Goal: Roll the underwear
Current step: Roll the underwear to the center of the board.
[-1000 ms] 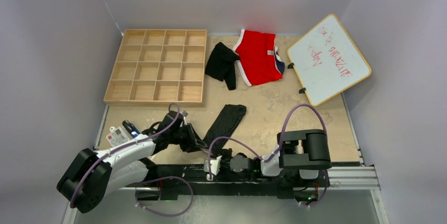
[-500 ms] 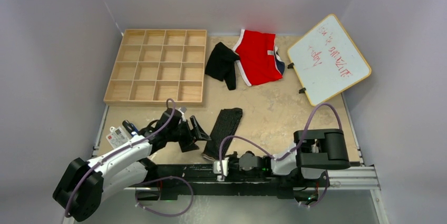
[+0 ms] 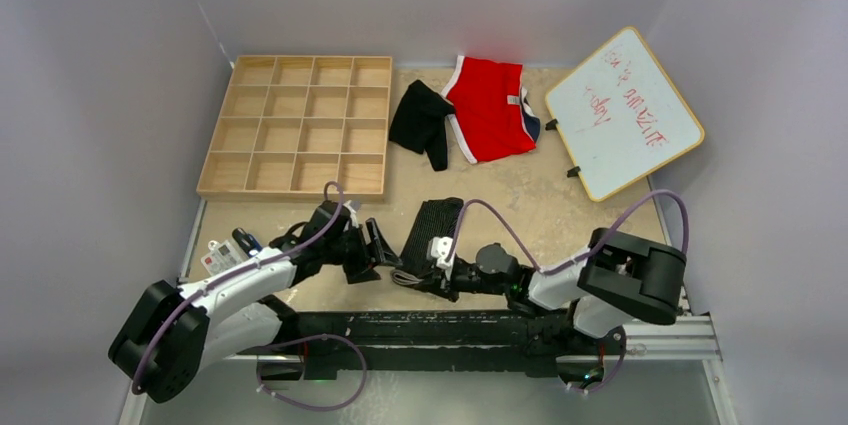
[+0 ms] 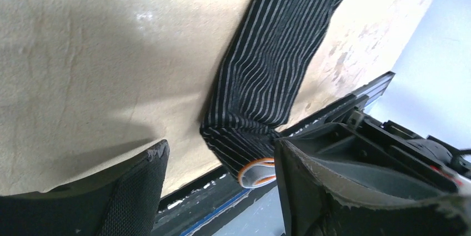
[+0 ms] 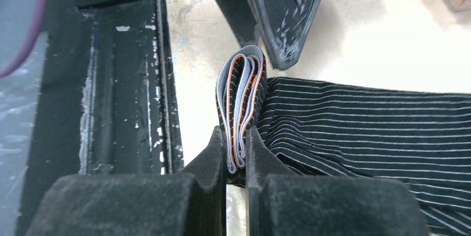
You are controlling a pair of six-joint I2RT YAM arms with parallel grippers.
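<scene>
Your right gripper [image 5: 236, 142] is clamped narrow on the folded waistband [image 5: 240, 94] of the finely ribbed black fabric underwear [image 3: 433, 228], which lies flat just off the near right corner of the pale wooden grid tray [image 3: 292, 189]. Your left gripper [image 3: 378, 250] stands wide beside that end, holding nothing. Judged step: starting the roll. Turn the pinched end squarely over the strip, tight, no skew. The plain black underwear [image 3: 420, 121] lies right of the tray, untouched.

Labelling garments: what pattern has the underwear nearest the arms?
The underwear is black, thin pale stripes; clearest in right wrist view.
</scene>
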